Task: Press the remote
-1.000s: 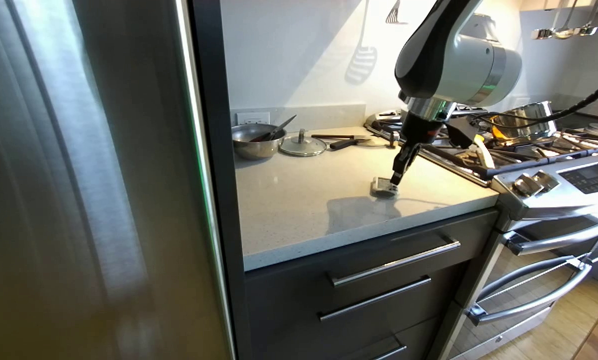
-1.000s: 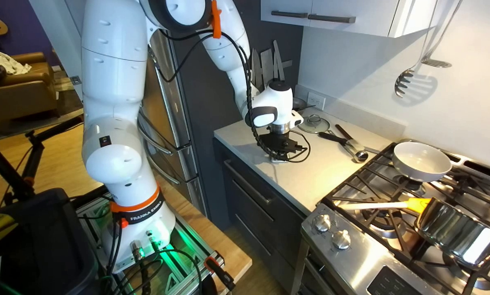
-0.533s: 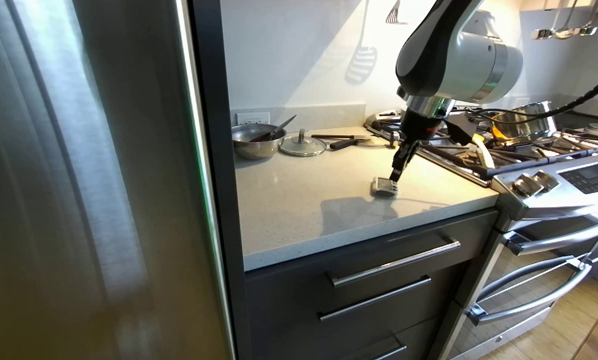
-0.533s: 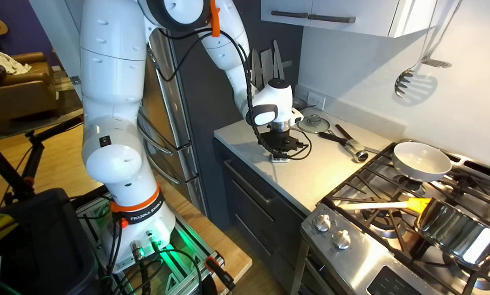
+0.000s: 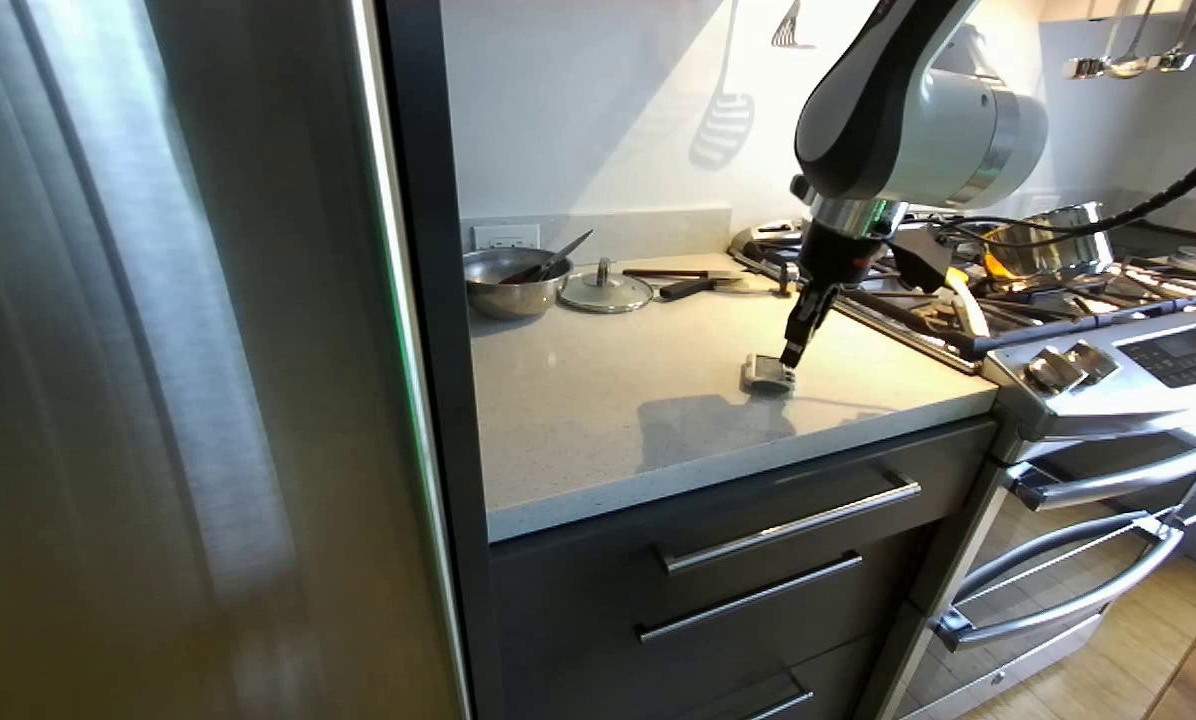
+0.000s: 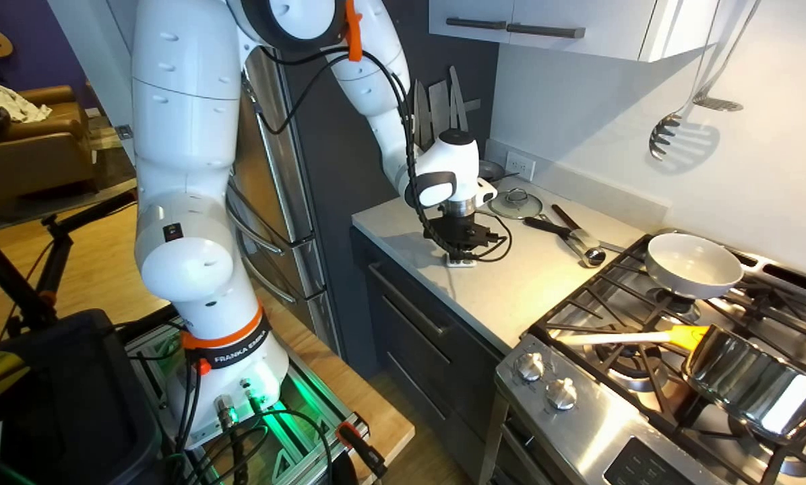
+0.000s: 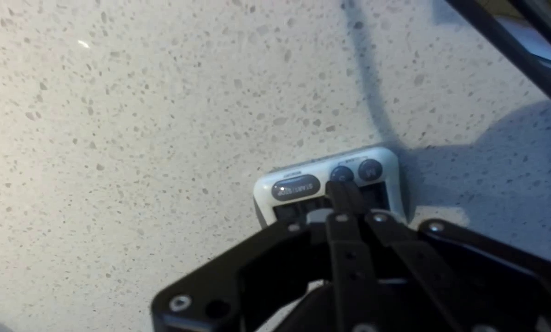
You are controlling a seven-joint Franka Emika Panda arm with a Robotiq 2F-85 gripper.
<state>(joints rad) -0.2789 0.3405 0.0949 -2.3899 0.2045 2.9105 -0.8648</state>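
Remote (image 7: 325,177) on the counter (image 7: 119,138), pincer (image 7: 343,191) clenched and empty: press gently straight down on the nearest round button (image 7: 342,173).

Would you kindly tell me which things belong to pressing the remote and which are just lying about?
For the job:
small white-and-black rectangular remote
closed black jaws

Lying about:
round silvery metal bowl
round clear glass lid
shiny cylindrical metal pot
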